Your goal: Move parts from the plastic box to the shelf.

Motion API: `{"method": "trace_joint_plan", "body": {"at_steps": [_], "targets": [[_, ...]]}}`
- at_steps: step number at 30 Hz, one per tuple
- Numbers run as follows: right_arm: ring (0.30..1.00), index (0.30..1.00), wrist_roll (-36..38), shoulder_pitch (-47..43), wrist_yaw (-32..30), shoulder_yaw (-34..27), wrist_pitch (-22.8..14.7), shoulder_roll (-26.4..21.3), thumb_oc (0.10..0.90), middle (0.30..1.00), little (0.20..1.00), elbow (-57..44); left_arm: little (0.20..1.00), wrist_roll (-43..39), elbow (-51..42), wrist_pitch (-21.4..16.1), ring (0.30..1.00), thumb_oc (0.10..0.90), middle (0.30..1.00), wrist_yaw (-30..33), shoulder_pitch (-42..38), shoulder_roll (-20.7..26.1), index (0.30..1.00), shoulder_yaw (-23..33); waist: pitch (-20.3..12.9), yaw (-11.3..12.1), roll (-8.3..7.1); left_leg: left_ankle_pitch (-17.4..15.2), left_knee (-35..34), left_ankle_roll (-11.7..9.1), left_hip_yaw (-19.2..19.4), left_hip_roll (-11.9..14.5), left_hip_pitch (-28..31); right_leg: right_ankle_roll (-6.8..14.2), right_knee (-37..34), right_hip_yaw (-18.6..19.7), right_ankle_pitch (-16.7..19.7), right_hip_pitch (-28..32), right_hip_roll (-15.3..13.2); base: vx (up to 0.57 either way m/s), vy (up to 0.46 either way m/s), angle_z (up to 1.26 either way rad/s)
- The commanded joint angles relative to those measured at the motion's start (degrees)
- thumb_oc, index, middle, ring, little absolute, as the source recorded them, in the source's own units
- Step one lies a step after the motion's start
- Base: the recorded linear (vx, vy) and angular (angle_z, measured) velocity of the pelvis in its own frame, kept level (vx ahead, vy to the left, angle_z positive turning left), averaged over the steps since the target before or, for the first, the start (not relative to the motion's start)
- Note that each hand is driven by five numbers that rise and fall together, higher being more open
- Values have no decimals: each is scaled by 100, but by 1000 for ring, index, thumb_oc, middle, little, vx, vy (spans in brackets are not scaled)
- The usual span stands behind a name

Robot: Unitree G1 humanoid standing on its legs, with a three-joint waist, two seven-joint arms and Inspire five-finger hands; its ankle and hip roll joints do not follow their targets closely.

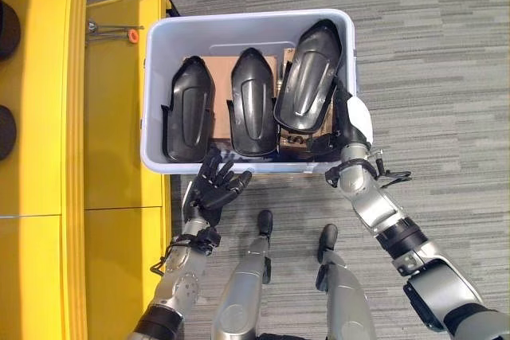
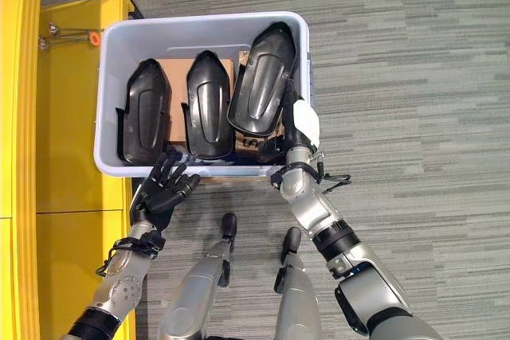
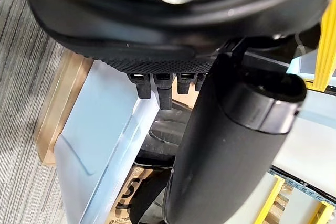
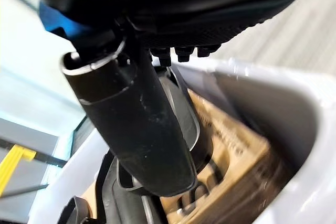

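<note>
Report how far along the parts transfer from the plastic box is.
Done: nothing visibly; no part shows on the yellow shelf. In hand: nothing yet; the right robot hand reaches into the plastic box at the base of the right-most black part, which is tilted up above the other two; its fingers are still open. The left robot hand hovers open at the box's near wall. Left: all three parts.

My two head cameras look straight down from above, sharing the plastic box (image 1: 247, 29) and the carpet. Each wrist camera sits very close behind its hand, facing, I think, over the box's near rim.
</note>
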Motion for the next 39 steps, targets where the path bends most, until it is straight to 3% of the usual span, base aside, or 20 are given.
{"method": "trace_joint_plan", "body": {"at_steps": [1, 4, 7, 12, 25, 30, 33, 39], "targets": [[1000, 1000, -863, -821, -378, 0, -488, -120, 900, 1000, 1000, -1118, 1000, -147, -802, -477, 1000, 900, 1000, -168, -315, -202, 1000, -91, -86, -130, 42, -758, 527, 14, -237, -51, -131, -6, 171, 349, -459, 134, -160, -10, 22, -8], [1000, 1000, -1049, -819, -304, 120, -486, -124, 900, 1000, 1000, -1113, 1000, -117, -832, -498, 1000, 900, 1000, -159, -308, -224, 1000, -120, -86, -137, 60, -761, 526, 24, -211, -49, -167, -15, 157, 350, -454, 91, -164, -8, 20, -9], [1000, 1000, -1322, -844, -369, 233, -772, -103, 900, 1000, 1000, -1075, 1000, -171, -811, -551, 1000, 900, 1000, -192, -298, -231, 1000, -141, -85, -137, 83, -764, 545, 33, -184, -46, -205, -16, 166, 336, -443, 44, -179, -2, 11, -3], [1000, 1000, -1466, -964, -210, 306, -907, -109, 900, 1000, 1000, -1352, 1000, -189, -836, -526, 1000, 900, 1000, -175, -292, -228, 1000, -174, -85, -128, 107, -770, 570, 41, -178, -57, -224, -21, 205, 321, -433, -8, -196, 0, 0, 0], [1000, 1000, -1191, -1012, 206, 631, -690, 41, 900, 1000, 1000, -1465, 1000, -181, -927, -457, 1000, 900, 1000, -85, -274, -233, 1000, -225, -85, -109, 173, -768, 648, 73, -201, -96, -360, -27, 344, 342, -450, -192, -233, 2, 8, 0], [1000, 1000, -886, -1020, -24, 742, -554, 190, 900, 1000, 1000, -1060, 1000, -217, -942, -447, 1000, 900, 1000, -79, -323, -239, 1000, -279, -85, -76, 200, -755, 737, 106, -231, -142, -562, -25, 429, 332, -434, -386, -261, 6, 24, 1], [1000, 1000, -850, -1073, -168, 794, -703, 271, 900, 1000, 1000, -756, 1000, -244, -904, -482, 1000, 900, 1000, -85, -356, -264, 1000, -338, -85, -49, 228, -745, 816, 130, -245, -181, -743, -20, 506, 331, -424, -562, -274, 19, 52, 3], [1000, 1000, -787, -1124, -391, 816, -649, 319, 900, 1000, 1000, -576, 1000, -221, -971, -582, 1000, 900, 1000, -75, -413, -302, 1000, -510, -85, -50, 313, -797, 1291, 211, -304, -328, -1494, -63, 954, 443, -458, -1304, -225, 4, 53, 7]]}}
